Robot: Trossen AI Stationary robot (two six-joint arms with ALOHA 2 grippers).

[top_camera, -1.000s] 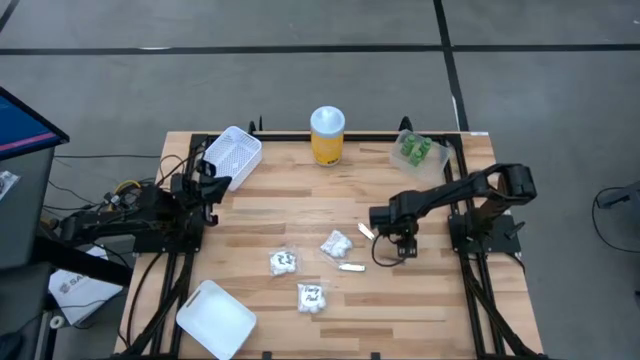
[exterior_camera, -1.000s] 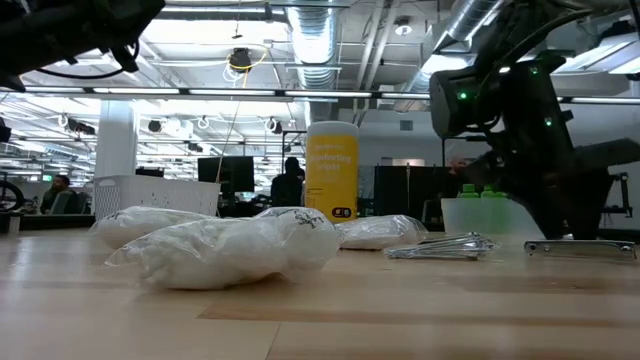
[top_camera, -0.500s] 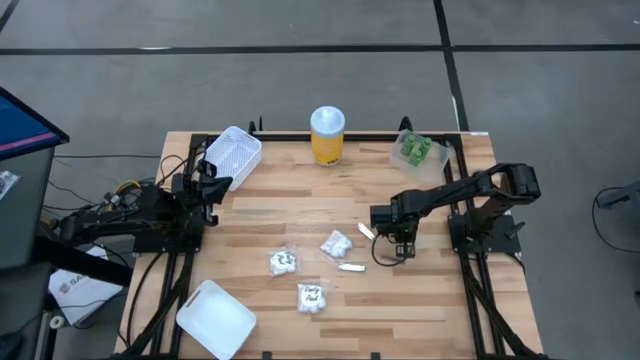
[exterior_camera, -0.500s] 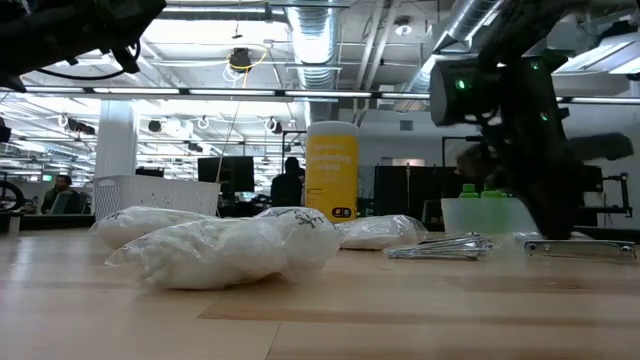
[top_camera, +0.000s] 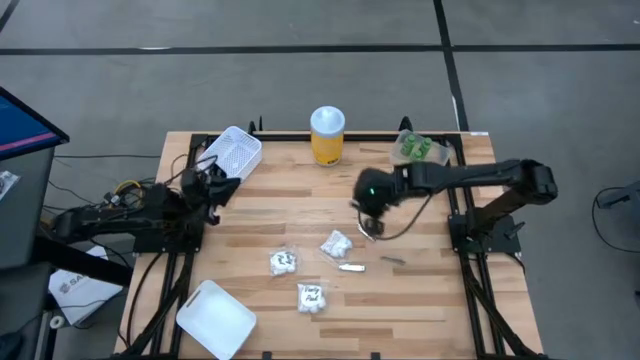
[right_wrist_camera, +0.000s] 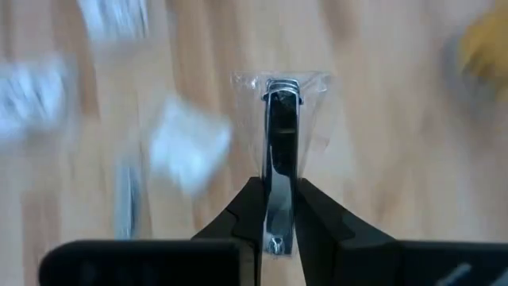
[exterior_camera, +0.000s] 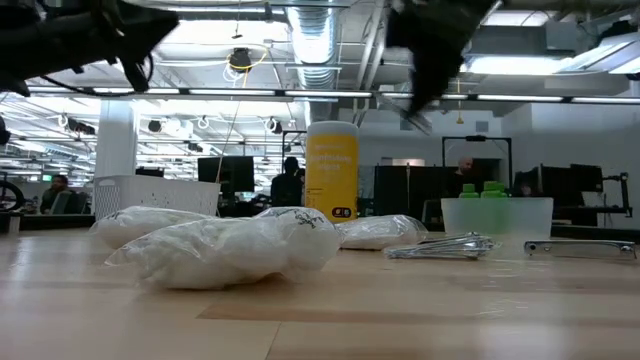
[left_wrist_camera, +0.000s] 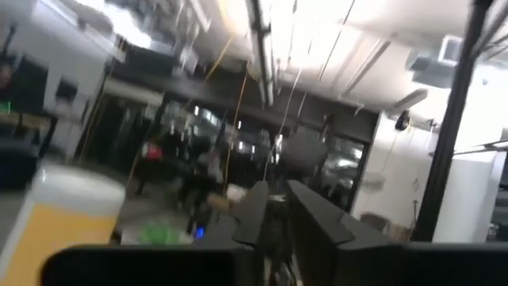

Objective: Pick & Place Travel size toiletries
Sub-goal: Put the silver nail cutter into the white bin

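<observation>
My right gripper (right_wrist_camera: pixel 280 189) is high above the table's middle (top_camera: pixel 368 210) and is shut on a slim silvery nail clipper in a clear wrapper. Three white packets (top_camera: pixel 283 262) (top_camera: pixel 336 243) (top_camera: pixel 312 297) lie flat on the wood. Other silvery nail clippers lie near them (top_camera: pixel 351 267) (top_camera: pixel 391 260). In the low view these clippers show as a small heap (exterior_camera: pixel 445 243) and a single one (exterior_camera: pixel 580 247). Green round pieces (top_camera: pixel 418 149) sit in the clear tub at the far right. My left gripper (left_wrist_camera: pixel 278 218) is shut and empty, by the table's left edge (top_camera: pixel 220 183). My right gripper pinches the clipper's near end (right_wrist_camera: pixel 279 171) between its two fingers. The clipper runs on past the fingertips in line with them. In the low view the gripper (exterior_camera: pixel 425 85) is high up and the clipper (exterior_camera: pixel 415 120) sticks out below it at a slant, lifted clear of the table.
A tall yellow jar with a white lid (top_camera: pixel 327 135) stands at the far middle. A white perforated tray (top_camera: pixel 232 152) sits at the far left, and a plain white tray (top_camera: pixel 216 318) at the near left corner. People show in the room behind.
My right gripper has risen from just above the table at the right and swung toward the far and left. It now holds a silvery nail clipper lifted clear of the table. My left gripper has shifted a little toward the table's right.
</observation>
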